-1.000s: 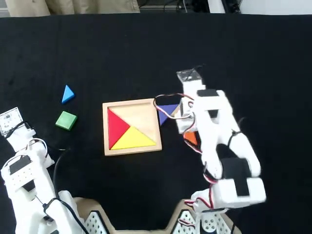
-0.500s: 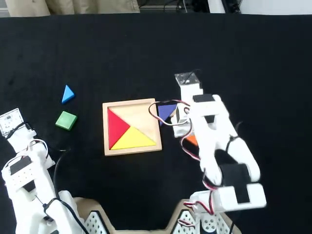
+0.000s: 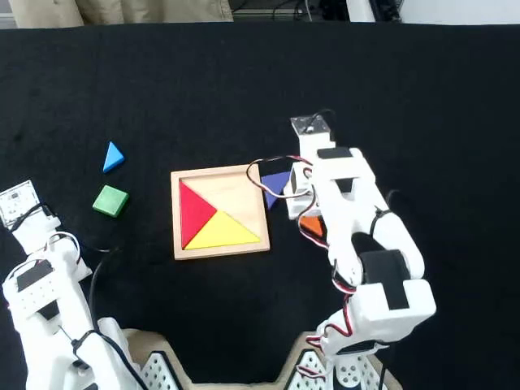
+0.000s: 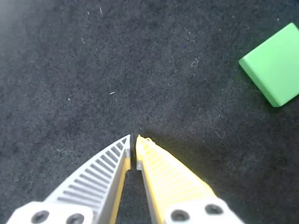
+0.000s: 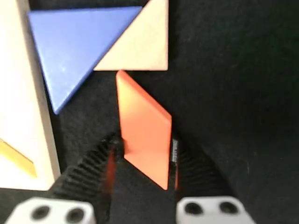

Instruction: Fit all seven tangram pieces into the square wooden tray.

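Observation:
The square wooden tray (image 3: 219, 175) holds a red triangle (image 3: 195, 211) and a yellow triangle (image 3: 222, 233). Just right of it lie a dark blue triangle (image 3: 276, 184) (image 5: 70, 44) and a tan triangle (image 5: 142, 44), touching along one edge. My right gripper (image 5: 142, 144) is closing on the orange parallelogram (image 5: 142, 133) (image 3: 313, 227), which lies flat on the cloth. A green square (image 3: 110, 201) (image 4: 275, 65) and a small blue triangle (image 3: 113, 156) lie left of the tray. My left gripper (image 4: 134, 140) is shut on nothing, over bare cloth near the green square.
Black cloth covers the table. The right arm (image 3: 349, 219) stretches over the area right of the tray, and the tray's wall (image 5: 28, 112) stands close beside the right gripper. The left arm (image 3: 41, 280) sits at the near left corner.
The right arm has swung a little left and away from the near edge, toward the blue triangle. The orange parallelogram shifted slightly with it. The left arm has kept still.

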